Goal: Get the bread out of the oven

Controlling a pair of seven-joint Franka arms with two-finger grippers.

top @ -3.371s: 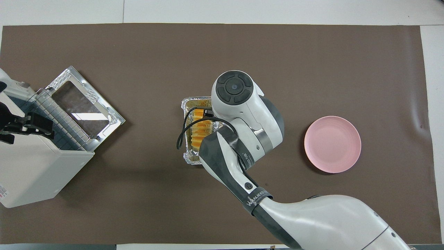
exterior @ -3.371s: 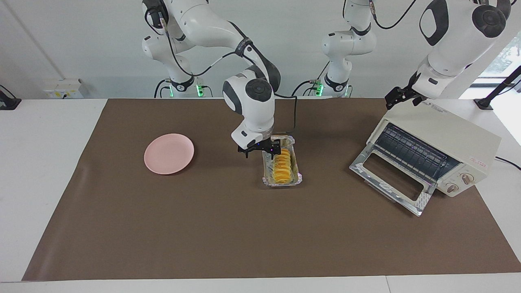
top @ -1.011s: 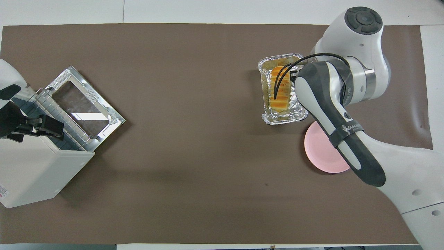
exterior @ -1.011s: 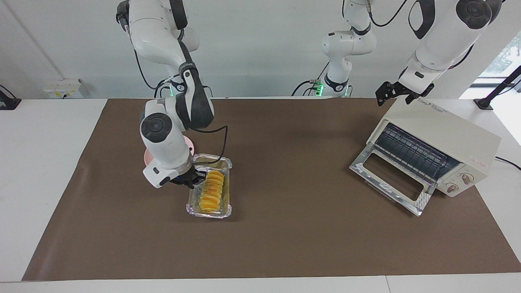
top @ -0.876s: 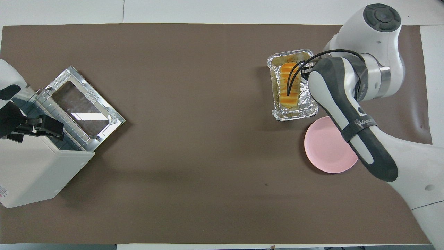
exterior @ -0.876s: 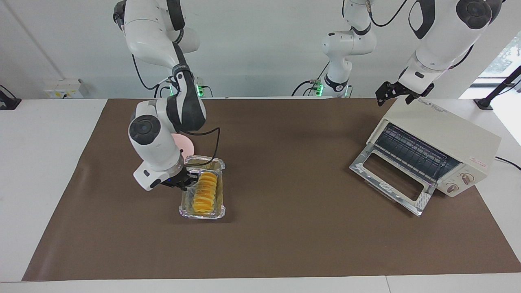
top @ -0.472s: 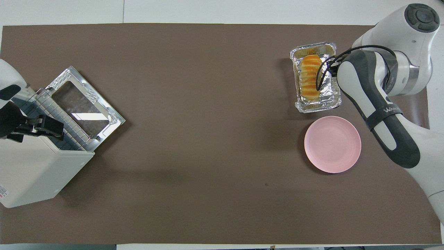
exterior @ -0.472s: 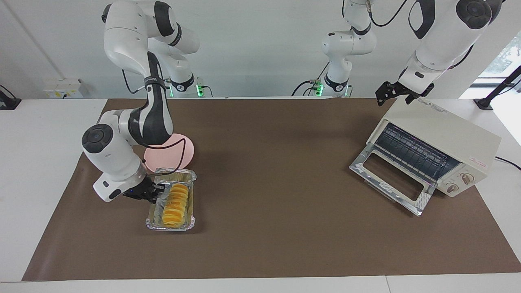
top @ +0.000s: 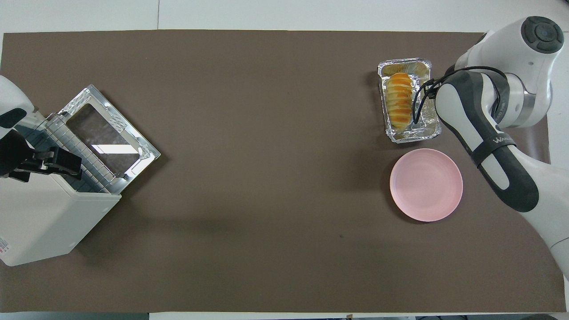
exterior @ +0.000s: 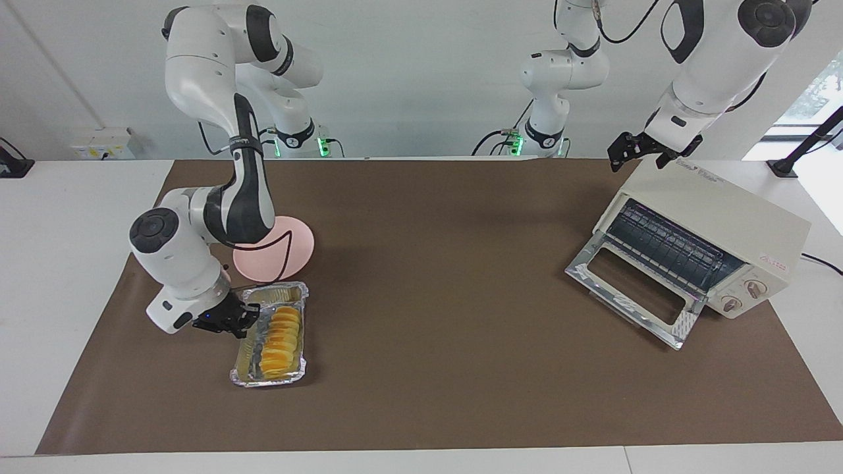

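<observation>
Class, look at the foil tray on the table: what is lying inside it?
Inside the foil tray lies the bread, a ridged golden loaf lengthwise along it. Bare foil shows at the end nearer the robots. The tray floor under the loaf is covered, so nothing can be told there.

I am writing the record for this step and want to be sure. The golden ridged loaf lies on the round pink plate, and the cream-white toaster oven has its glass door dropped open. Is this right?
Not quite. The golden ridged loaf lies in the crinkled silver foil tray, not on the round pink plate, which is bare beside the tray, as the overhead view shows. The cream-white toaster oven does have its glass door dropped open.
</observation>
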